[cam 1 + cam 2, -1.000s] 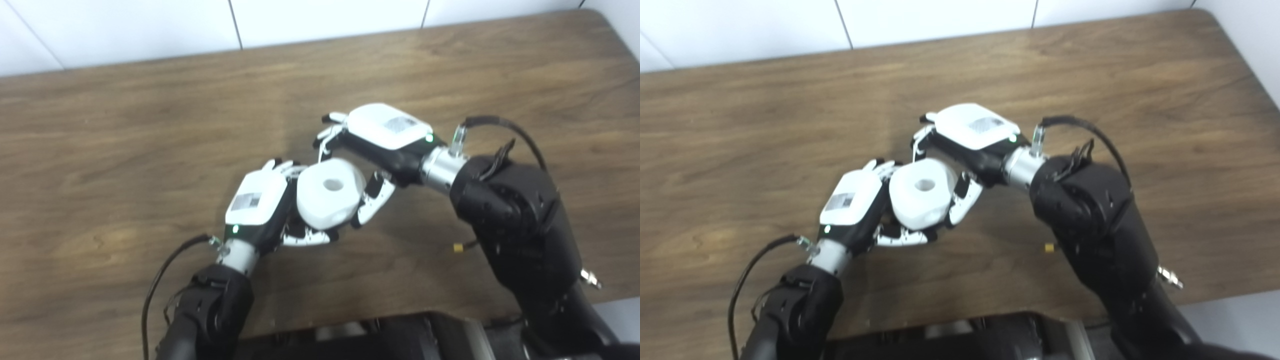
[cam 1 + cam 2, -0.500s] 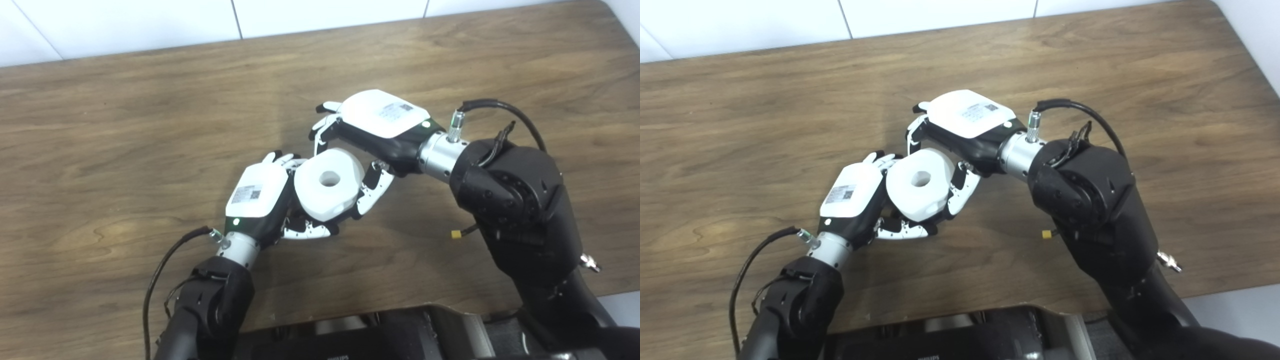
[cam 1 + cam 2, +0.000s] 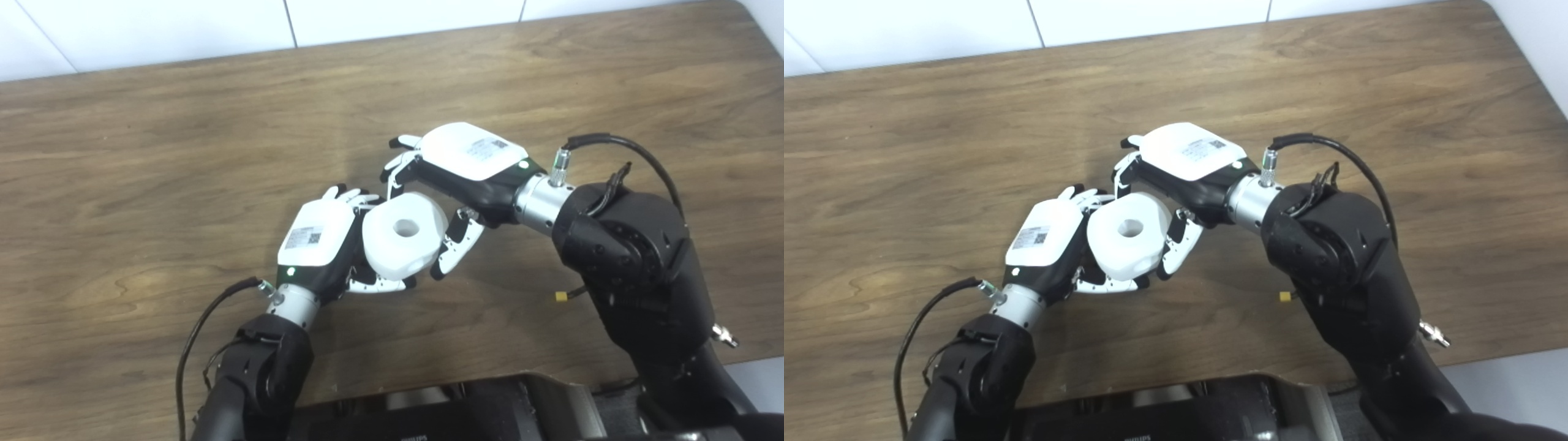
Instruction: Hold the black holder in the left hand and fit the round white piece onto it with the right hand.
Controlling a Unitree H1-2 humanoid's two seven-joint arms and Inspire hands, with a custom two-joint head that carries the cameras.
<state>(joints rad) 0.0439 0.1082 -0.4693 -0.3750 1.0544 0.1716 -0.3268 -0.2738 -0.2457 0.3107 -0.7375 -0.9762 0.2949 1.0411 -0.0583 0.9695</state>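
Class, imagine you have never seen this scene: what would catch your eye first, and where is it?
The round white piece with a hole in its top, at the middle of the wooden table, draws the eye first. The left hand wraps it from the left and the right hand reaches over from the right. The black holder is hidden.
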